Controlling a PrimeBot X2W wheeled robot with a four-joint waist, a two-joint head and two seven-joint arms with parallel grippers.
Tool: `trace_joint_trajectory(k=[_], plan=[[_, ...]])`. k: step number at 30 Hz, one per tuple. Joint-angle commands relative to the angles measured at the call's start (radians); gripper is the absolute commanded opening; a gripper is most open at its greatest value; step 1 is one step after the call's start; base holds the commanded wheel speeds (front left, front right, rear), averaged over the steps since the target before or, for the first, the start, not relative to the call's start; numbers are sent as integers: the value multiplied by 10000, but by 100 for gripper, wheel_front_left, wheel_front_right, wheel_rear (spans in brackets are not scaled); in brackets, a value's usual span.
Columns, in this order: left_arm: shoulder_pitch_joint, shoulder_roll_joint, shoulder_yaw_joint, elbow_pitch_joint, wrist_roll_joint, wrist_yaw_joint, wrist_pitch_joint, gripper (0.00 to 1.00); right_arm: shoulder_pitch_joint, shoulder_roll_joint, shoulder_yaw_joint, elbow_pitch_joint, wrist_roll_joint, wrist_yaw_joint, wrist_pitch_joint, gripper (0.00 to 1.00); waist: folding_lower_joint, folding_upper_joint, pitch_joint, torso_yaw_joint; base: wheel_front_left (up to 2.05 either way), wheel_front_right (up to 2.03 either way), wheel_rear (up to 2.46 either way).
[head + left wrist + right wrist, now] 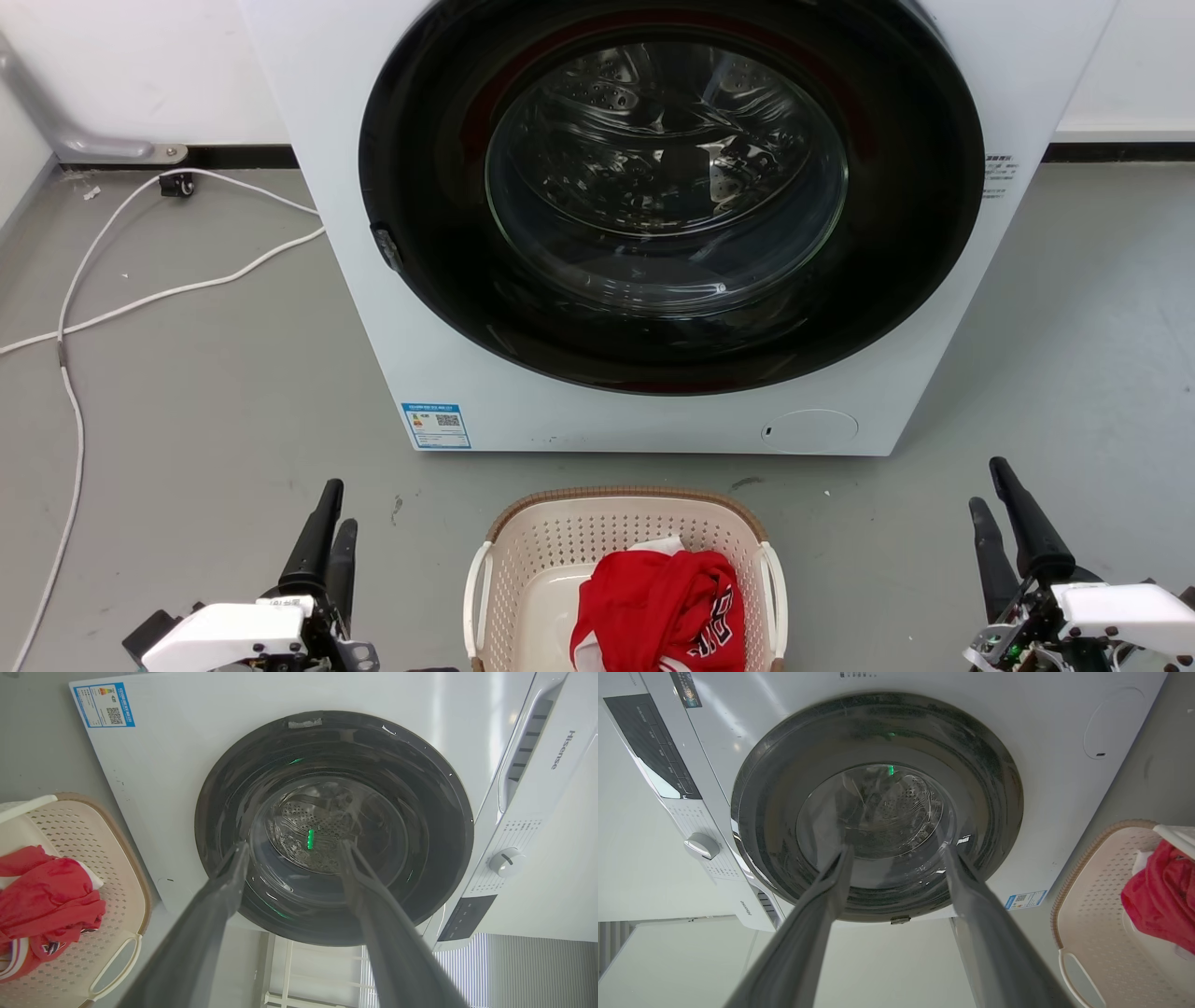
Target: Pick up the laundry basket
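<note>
Arms low, fingers up: left gripper at 8 o'clock, right gripper at 4 — both spread wide. The laundry basket sits at 6, floor open either side — washing machine close at 12.

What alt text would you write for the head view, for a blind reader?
A cream laundry basket holding a red garment sits on the grey floor before a white washing machine. The left gripper and right gripper flank it, open and empty.
</note>
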Motion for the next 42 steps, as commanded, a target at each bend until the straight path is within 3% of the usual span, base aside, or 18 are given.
trace_joint_trajectory(k=[1,13,14,32,42], plan=[[-70,27,-50,-296,206,-5,-137,100,-91,-22,15,-294,-152,14,-143,100,0,0,3,1,0,0,0],[68,36,297,-619,1311,111,-691,100,-28,-26,-359,-471,-1371,16,-701,100,0,0,6,-1,0,0,0],[74,39,397,-772,1731,210,-818,100,-54,-27,-419,-657,-2077,16,-833,100,0,0,6,6,0,0,0],[170,51,464,-2431,4367,903,-1496,100,-44,-34,-172,-2719,-7075,18,-1517,100,0,0,79,28,0,0,0],[425,57,-283,-3127,6637,786,-1821,100,145,-37,150,-3327,-9478,19,-1846,100,0,0,82,23,0,0,0]])
